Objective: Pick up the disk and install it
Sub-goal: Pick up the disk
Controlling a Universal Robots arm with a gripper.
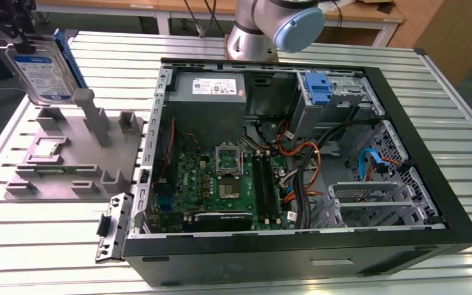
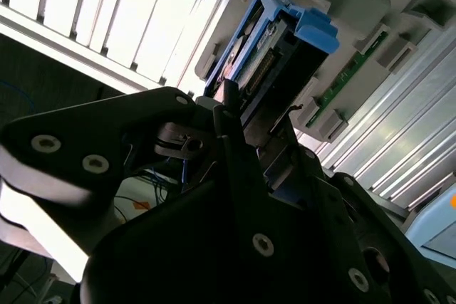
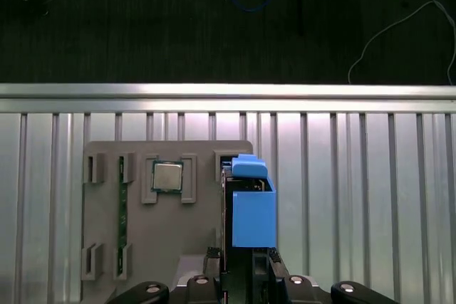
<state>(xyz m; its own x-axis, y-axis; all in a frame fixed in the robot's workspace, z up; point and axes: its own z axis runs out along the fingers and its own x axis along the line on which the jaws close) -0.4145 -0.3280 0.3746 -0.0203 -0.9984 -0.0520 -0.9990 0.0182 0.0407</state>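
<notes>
The gripper (image 1: pixel 21 38) is clenched on the upper edge of the disk (image 1: pixel 46 69), which stands upright over the far end of the grey holder plate (image 1: pixel 72 153). Its white-and-blue label faces the exterior camera and its blue bracket runs along the edges. The disk's lower edge sits right at the top of the plate's tallest post (whether the two touch cannot be told). In the first wrist view the disk (image 3: pixel 253 211) shows edge-on, blue bracket foremost, between the fingers of the gripper (image 3: pixel 246 265) and above one edge of the holder plate (image 3: pixel 171 240). A processor chip (image 3: pixel 167 176) lies in a pocket of the plate, with a memory stick (image 3: pixel 122 204) in a slot beside it. In the second wrist view the fingers (image 2: pixel 226 105) press the disk (image 2: pixel 274 51) from both sides. The open computer case (image 1: pixel 302 258) lies just beside the plate, on the exterior view's right of it, and both rest on the slatted metal table (image 1: pixel 56 246).
</notes>
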